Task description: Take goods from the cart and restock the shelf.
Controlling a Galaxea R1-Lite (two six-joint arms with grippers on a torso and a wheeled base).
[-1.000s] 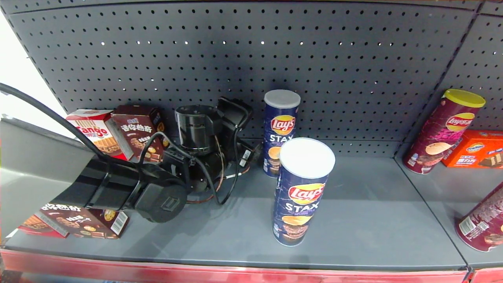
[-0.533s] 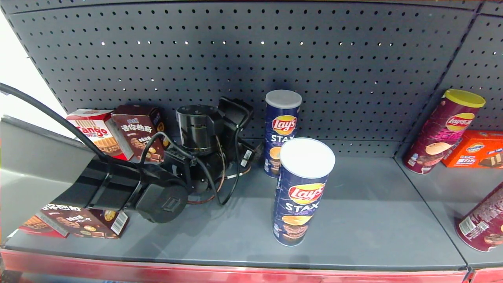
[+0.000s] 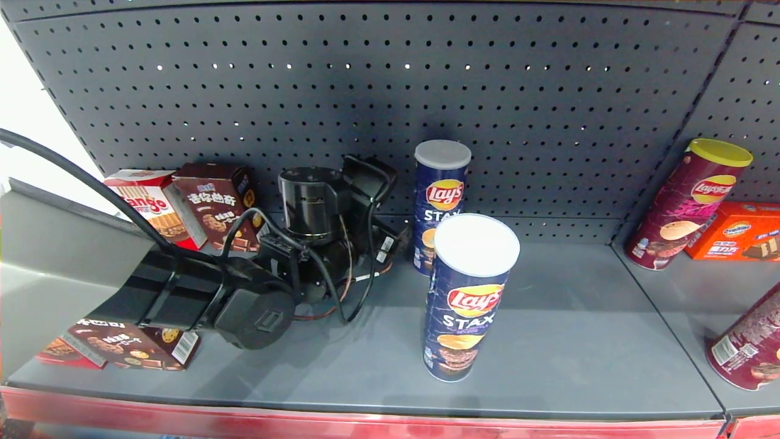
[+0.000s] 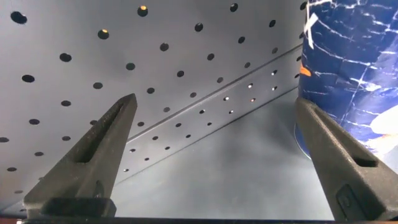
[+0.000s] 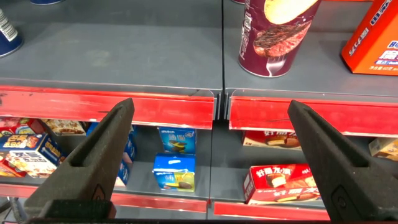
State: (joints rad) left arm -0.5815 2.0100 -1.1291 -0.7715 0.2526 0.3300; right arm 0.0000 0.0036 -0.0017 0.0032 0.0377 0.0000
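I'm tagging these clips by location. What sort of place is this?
Most likely a shop's snack aisle: a pegboard-backed shelf holding blue chip canisters, red shelf-edge rails along the front, and boxed snacks on the tier below.

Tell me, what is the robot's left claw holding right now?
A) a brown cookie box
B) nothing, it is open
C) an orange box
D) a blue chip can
B: the left gripper is open, with just the back panel of the shelf showing between its fingers; the blue chip can stands beside one finger, not gripped.
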